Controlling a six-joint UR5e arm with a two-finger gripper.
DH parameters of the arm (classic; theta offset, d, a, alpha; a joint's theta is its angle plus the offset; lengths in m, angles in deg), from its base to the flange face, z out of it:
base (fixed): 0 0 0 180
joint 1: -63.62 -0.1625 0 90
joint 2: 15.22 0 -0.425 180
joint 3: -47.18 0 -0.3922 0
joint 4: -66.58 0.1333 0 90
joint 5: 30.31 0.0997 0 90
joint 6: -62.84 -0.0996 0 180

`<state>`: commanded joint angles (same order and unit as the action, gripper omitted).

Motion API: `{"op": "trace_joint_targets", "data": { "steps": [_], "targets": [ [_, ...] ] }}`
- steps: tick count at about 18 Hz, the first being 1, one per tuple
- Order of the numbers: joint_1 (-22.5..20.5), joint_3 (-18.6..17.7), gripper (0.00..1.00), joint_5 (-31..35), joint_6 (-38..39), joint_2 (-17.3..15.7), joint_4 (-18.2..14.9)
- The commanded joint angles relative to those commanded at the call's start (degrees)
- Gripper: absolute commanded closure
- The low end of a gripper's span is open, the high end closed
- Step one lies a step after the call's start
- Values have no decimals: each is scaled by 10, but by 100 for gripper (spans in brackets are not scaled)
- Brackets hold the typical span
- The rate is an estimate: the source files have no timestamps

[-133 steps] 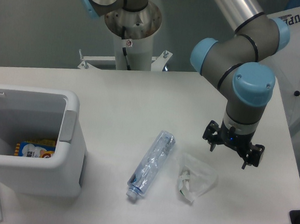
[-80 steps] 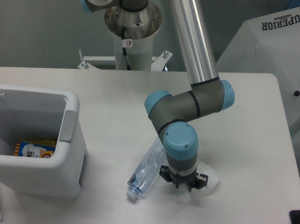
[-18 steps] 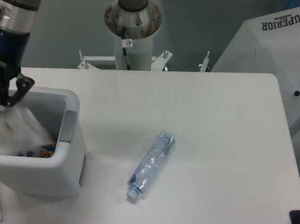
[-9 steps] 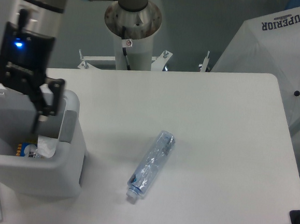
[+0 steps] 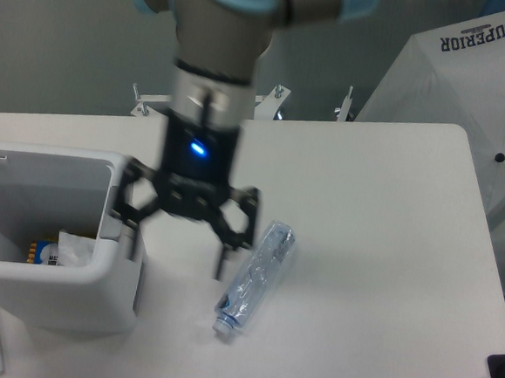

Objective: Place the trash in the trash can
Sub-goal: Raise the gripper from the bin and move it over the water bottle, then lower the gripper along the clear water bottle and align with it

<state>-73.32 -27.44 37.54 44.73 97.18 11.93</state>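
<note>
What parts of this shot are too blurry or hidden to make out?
- Gripper: motion-blurred, finger detail smeared.
- Trash can: left side cut off by the frame edge.
- Bag and printed packet inside it: mostly hidden by the near wall.
- Bottle: label too small to read.

The arm reaches down from the top of the view, its wrist tilted well off straight down with a small blue light glowing on it. The gripper (image 5: 176,251) hangs just right of the trash can (image 5: 114,274), fingers spread wide apart and holding nothing (the picture is motion-blurred).
</note>
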Motion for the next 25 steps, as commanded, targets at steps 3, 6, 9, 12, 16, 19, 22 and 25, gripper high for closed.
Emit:
{"op": "trace_joint_targets", "data": {
  "steps": [3,6,9,12,16,19,22,25],
  "targets": [
    [2,26,0,2,-5,33,-42],
    [2,44,0,5,-21,57,-76],
    [3,45,0,7,-61,73,-108],
    [5,49,0,34,-84,101,-137],
    [11,48,0,58,-120,116,-156],
    [11,47,0,73,-150,120,-204],
    [17,44,0,97,-174,128,-209],
    [21,48,0,101,-183,139,-208]
  ]
}}
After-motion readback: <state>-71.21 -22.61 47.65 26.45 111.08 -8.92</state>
